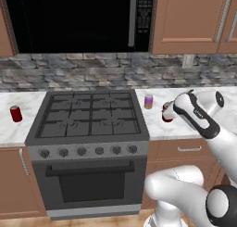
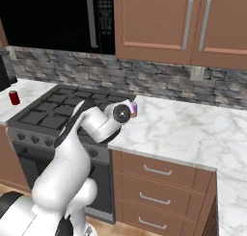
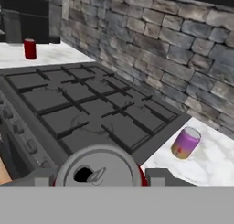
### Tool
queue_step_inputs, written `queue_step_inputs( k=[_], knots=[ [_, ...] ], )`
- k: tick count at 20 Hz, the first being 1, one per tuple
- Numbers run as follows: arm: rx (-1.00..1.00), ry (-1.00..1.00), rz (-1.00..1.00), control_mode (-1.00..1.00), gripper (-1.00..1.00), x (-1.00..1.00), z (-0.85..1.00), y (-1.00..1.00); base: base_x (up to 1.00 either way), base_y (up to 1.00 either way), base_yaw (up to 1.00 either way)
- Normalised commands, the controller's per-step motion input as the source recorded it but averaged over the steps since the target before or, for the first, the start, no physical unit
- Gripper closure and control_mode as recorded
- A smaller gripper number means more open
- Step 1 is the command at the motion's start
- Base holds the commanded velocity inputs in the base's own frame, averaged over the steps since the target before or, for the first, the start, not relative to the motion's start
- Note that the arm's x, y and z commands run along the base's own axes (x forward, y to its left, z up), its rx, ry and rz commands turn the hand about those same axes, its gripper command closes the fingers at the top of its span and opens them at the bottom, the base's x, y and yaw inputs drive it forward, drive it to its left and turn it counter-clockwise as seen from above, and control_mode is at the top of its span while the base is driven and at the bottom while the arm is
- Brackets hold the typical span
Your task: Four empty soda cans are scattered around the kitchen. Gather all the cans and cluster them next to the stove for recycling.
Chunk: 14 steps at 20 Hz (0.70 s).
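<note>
A red soda can sits clamped in the claw beside the stove.

A home kitchen. A gas stove sits between marble counters, under a microwave. Wooden cabinets hang above a stone backsplash.

Flat, even rendered light throughout, soft and slightly blurry, with faint shadows and no glare.

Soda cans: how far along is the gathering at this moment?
Done: the purple-pink can stands on the counter right of the stove. In hand: the gripper is shut on a red can beside it. Left: another red can across the stove.
</note>
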Motion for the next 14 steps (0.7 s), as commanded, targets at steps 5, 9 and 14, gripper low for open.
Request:
queue_step_inputs(
  k=[5, 9, 14],
  knots=[
    [0.00, 0.00, 0.05, -1.00, 1.00, 0.43, -0.15, -0.13, 0.00, 0.00, 0.00],
    [0.00, 0.00, 0.05, -1.00, 1.00, 0.34, -0.19, -0.01, 0.00, 0.00, 0.00],
    [0.02, 0.00, 0.06, -1.00, 1.00, 0.29, -0.26, 0.00, 0.00, 0.00, 0.00]
  ],
)
